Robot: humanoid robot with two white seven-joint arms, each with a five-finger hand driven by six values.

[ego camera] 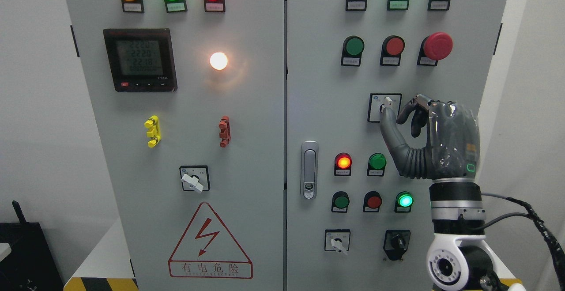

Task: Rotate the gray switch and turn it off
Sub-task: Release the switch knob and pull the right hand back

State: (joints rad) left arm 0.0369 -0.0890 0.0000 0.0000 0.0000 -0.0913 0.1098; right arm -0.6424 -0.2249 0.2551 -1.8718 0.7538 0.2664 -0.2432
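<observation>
Right hand point(435, 138), dark rubbery; thumb presses white switch point(387, 103) lever.

Right arm enters from lower right, rising near vertical. White joint housing at bottom, black and silver wrist cuff above. Right hand point(435, 138) upright, back of palm toward camera, grey shell glossy. Thumb point(393, 134) stretched up and left, tip raised high. Index finger point(412, 105) bent forward beside thumb tip; other fingers curled downward. Black cable loops off wrist to right. Left arm out of view.
</observation>
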